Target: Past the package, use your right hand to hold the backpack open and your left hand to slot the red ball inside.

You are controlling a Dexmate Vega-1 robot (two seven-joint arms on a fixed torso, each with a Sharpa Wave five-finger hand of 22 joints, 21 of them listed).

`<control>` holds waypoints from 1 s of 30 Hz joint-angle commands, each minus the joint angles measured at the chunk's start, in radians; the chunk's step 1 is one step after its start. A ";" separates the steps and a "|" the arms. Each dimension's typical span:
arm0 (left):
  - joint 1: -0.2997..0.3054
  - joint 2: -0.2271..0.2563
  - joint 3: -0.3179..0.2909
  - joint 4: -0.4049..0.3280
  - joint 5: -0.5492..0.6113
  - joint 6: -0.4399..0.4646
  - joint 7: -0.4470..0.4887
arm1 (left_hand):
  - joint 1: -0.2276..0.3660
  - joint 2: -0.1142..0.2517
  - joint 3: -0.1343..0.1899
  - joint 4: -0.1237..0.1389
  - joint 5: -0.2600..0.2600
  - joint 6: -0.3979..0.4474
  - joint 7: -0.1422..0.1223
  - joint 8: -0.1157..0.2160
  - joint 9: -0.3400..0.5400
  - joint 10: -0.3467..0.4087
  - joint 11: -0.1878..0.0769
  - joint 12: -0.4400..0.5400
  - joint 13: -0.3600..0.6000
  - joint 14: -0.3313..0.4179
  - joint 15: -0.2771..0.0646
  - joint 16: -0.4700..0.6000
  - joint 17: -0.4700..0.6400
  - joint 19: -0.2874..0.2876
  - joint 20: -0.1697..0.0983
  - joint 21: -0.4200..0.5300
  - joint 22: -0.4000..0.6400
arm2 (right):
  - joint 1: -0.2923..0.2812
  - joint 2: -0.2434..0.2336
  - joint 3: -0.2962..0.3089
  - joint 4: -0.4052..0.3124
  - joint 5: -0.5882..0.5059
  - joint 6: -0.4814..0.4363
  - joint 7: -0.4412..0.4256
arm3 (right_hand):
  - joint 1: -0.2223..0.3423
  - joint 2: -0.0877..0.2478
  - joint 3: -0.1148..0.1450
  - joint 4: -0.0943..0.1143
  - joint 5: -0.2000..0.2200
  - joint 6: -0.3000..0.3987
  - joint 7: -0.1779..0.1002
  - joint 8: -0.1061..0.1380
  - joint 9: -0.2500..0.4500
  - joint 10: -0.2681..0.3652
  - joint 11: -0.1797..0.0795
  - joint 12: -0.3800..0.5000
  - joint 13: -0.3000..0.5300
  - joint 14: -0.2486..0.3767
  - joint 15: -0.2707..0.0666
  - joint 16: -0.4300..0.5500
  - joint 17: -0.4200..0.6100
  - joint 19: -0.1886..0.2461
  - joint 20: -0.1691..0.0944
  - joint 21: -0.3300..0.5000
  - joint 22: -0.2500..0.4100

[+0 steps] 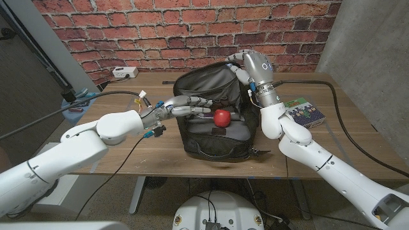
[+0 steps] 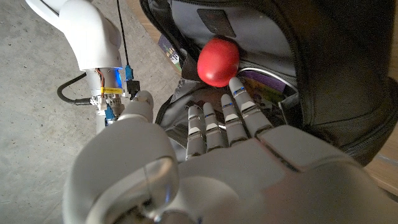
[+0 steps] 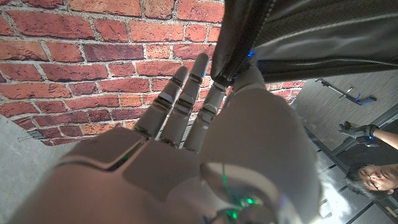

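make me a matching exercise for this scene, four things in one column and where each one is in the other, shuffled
Things:
1. red ball
2. right hand
3. left hand
4. package

Places:
a. lying on the table to the right of the backpack
b. gripping the backpack's raised flap
c. reaching over the backpack's open front
d. at the left hand's fingertips

Pairs: 1-d, 2-b, 3-c, 4-a

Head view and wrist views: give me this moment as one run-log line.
right hand: holds backpack flap up | left hand: open, fingertips at red ball | ball: at bag's opening, not clearly inside
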 commanded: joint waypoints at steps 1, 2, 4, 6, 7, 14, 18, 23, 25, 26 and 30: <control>0.101 0.064 -0.120 0.017 -0.160 -0.048 -0.079 | -0.032 -0.016 0.005 0.006 0.007 0.007 0.006 0.004 0.002 0.015 0.000 0.006 -0.002 0.016 -0.001 0.006 0.002 0.005 0.002 0.001 0.004 | -0.001 0.018 -0.018 -0.005 -0.020 -0.027 0.000 | 0.003 0.012 -0.005 -0.003 0.003 0.004 0.001 0.004 0.002 0.013 -0.010 0.002 0.004 0.006 -0.119 -0.005 0.001 0.004 -0.133 0.004 0.002; 0.104 0.068 -0.129 0.020 -0.174 -0.050 -0.095 | -0.033 -0.015 0.005 0.006 0.007 0.008 0.007 0.004 0.002 0.017 0.001 0.007 -0.002 0.017 -0.001 0.006 0.002 0.005 0.002 0.001 0.004 | -0.002 0.017 -0.019 -0.005 -0.022 -0.028 -0.001 | 0.003 0.012 -0.005 -0.003 0.003 0.003 0.001 0.004 0.002 0.013 -0.010 0.002 0.004 0.006 -0.119 -0.004 0.001 0.003 -0.133 0.003 0.002; 0.119 0.072 -0.152 0.022 -0.196 -0.054 -0.113 | -0.034 -0.013 0.006 0.006 0.008 0.009 0.009 0.005 0.002 0.021 -0.001 0.008 -0.003 0.023 -0.002 0.009 0.002 0.007 0.002 0.002 0.004 | -0.003 0.017 -0.020 -0.005 -0.021 -0.029 -0.001 | 0.003 0.012 -0.005 -0.003 0.003 0.003 0.001 0.004 0.002 0.013 -0.010 0.002 0.004 0.007 -0.119 -0.004 0.001 0.004 -0.133 0.003 0.002; 0.133 0.077 -0.175 0.023 -0.209 -0.055 -0.129 | -0.036 -0.011 0.007 0.006 0.008 0.010 0.010 0.005 0.001 0.024 0.000 0.009 -0.004 0.027 -0.002 0.010 0.003 0.009 0.000 0.003 0.004 | -0.004 0.021 -0.020 -0.005 -0.022 -0.034 -0.004 | 0.003 0.012 -0.005 -0.003 0.003 0.005 0.001 0.004 0.002 0.014 -0.010 0.003 0.005 0.006 -0.119 -0.005 0.001 0.004 -0.133 0.003 0.002; 0.140 0.079 -0.186 0.024 -0.214 -0.054 -0.136 | -0.037 -0.010 0.008 0.006 0.008 0.010 0.011 0.005 0.001 0.026 0.000 0.010 -0.004 0.028 -0.003 0.010 0.003 0.009 0.000 0.003 0.004 | -0.003 0.018 -0.021 -0.005 -0.021 -0.032 -0.001 | 0.003 0.012 -0.005 -0.003 0.003 0.003 0.001 0.004 0.002 0.014 -0.010 0.003 0.005 0.006 -0.119 -0.004 0.001 0.004 -0.133 0.004 0.002; 0.211 0.088 -0.295 0.015 -0.230 -0.020 -0.190 | -0.043 -0.006 0.009 0.007 0.009 0.018 0.012 0.007 0.001 0.040 0.001 0.014 -0.007 0.040 -0.006 0.015 0.004 0.010 -0.001 0.003 0.005 | -0.002 0.014 -0.020 -0.012 -0.023 -0.039 0.005 | 0.003 0.012 -0.005 -0.003 0.003 0.004 0.002 0.004 0.002 0.012 -0.010 0.001 0.005 0.005 -0.119 -0.005 0.000 0.004 -0.133 0.003 0.002; 0.252 0.084 -0.366 0.006 -0.228 0.029 -0.230 | -0.050 -0.002 0.011 0.008 0.010 0.033 0.016 0.012 0.001 0.051 0.011 0.018 -0.007 0.050 -0.006 0.019 0.005 0.012 0.001 0.004 0.005 | 0.001 0.010 -0.020 -0.012 -0.020 -0.034 0.010 | 0.002 0.012 -0.006 -0.003 0.003 0.004 0.000 0.003 0.002 0.012 -0.010 0.001 0.006 0.005 -0.119 -0.005 0.000 0.004 -0.133 0.003 0.002; 0.309 0.068 -0.474 -0.024 -0.189 0.135 -0.269 | -0.062 0.010 0.013 0.014 0.011 0.048 0.020 0.016 0.001 0.062 0.014 0.023 -0.006 0.063 -0.011 0.025 0.009 0.015 0.004 0.006 0.006 | 0.002 0.011 -0.019 -0.009 -0.018 -0.034 0.009 | 0.002 0.012 -0.006 -0.003 0.003 0.004 -0.001 0.003 0.002 0.014 -0.010 0.001 0.006 0.006 -0.119 -0.004 0.000 0.004 -0.133 0.003 0.002; 0.318 0.071 -0.505 -0.037 -0.168 0.187 -0.291 | -0.068 0.020 0.017 0.018 0.012 0.060 0.028 0.020 0.002 0.070 0.013 0.027 -0.004 0.067 -0.011 0.028 0.013 0.014 0.007 0.006 0.006 | 0.002 0.008 -0.017 -0.009 -0.015 -0.031 0.011 | 0.002 0.012 -0.006 -0.003 0.003 0.003 -0.001 0.003 0.003 0.014 -0.010 0.001 0.006 0.006 -0.119 -0.004 0.001 0.005 -0.133 0.003 0.002; 0.321 0.074 -0.518 -0.043 -0.156 0.213 -0.304 | -0.072 0.022 0.018 0.019 0.012 0.066 0.028 0.022 0.003 0.076 0.008 0.030 -0.003 0.069 -0.010 0.029 0.014 0.015 0.007 0.007 0.006 | 0.001 0.008 -0.017 -0.009 -0.014 -0.032 0.011 | 0.002 0.012 -0.006 -0.003 0.003 0.004 -0.001 0.003 0.003 0.014 -0.010 0.001 0.006 0.006 -0.119 -0.004 0.001 0.005 -0.133 0.003 0.002; 0.320 0.086 -0.555 -0.060 -0.115 0.302 -0.360 | -0.076 0.027 0.020 0.021 0.013 0.069 0.031 0.023 0.003 0.077 0.011 0.031 -0.002 0.072 -0.008 0.031 0.016 0.014 0.009 0.007 0.007 | -0.002 0.007 -0.015 -0.010 -0.013 -0.035 0.012 | 0.002 0.012 -0.006 -0.003 0.003 0.003 0.000 0.003 0.003 0.012 -0.009 0.001 0.008 0.005 -0.119 -0.005 0.000 0.005 -0.133 0.003 0.002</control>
